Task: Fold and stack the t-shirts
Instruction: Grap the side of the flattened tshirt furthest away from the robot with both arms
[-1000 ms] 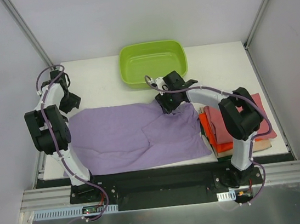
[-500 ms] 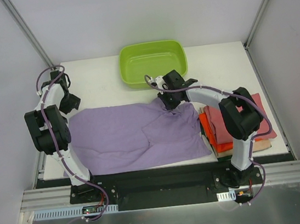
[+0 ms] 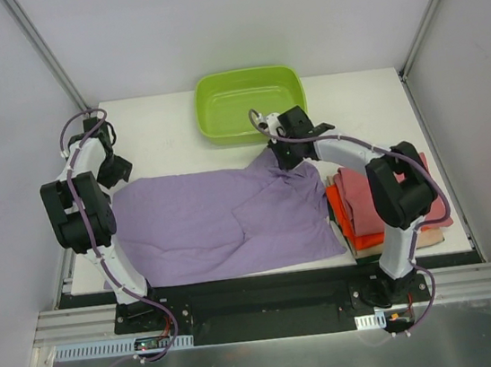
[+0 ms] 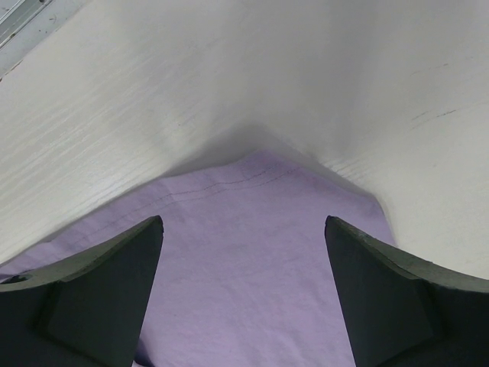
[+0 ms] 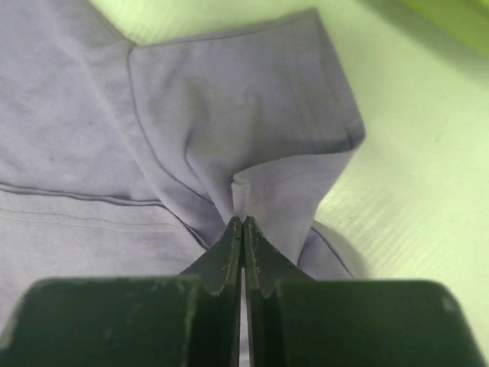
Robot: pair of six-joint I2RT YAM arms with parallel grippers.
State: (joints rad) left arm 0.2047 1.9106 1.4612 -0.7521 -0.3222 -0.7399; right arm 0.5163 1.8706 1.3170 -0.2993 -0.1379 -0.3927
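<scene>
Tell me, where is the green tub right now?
In the top view, the green tub sits at the far edge of the table, near the middle, just beyond the purple shirt and the right gripper.

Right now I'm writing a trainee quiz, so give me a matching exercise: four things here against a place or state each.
1 left gripper
2 right gripper
3 lilac t-shirt
4 green tub

a at the far edge of the table
b shut on a pinch of fabric
c open over a cloth corner
d laid out across the middle

Pairs: 1-c, 2-b, 3-d, 4-a
</scene>
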